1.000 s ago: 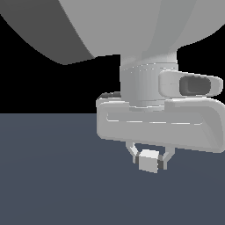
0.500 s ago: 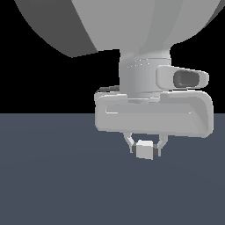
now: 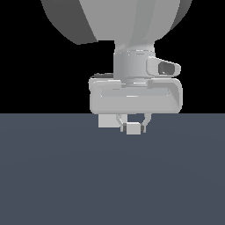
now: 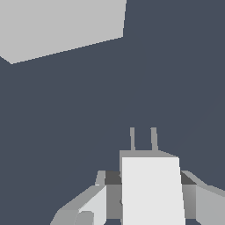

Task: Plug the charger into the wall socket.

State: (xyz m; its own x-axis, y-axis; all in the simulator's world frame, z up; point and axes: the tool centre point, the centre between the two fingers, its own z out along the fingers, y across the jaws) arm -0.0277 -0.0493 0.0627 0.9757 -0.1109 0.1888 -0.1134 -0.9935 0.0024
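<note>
The gripper (image 3: pixel 133 127) is clamping the charger (image 3: pixel 132 128) between its two fingers, closed only as far as the block's sides allow, and holding it clear of the dark floor (image 3: pixel 110 176). In the wrist view the charger (image 4: pixel 151 189) is filling the space between the fingers (image 4: pixel 99 202), with its two thin prongs (image 4: pixel 143 138) sticking out ahead into open air.

The wall socket (image 3: pixel 107 120) is showing as a pale square just behind the gripper on the exterior view's left, partly hidden by the hand's body. In the wrist view the socket (image 4: pixel 61 26) is appearing as a large pale slab well apart from the prongs and off to one side of their line; I cannot make out its holes from here.

To my eye, the robot is carrying out the transport step: the block is grasped, but not yet lined up. The next move is calling for a sideways shift to bring the prongs square to the plate's centre, then a straight, gentle push inward.
</note>
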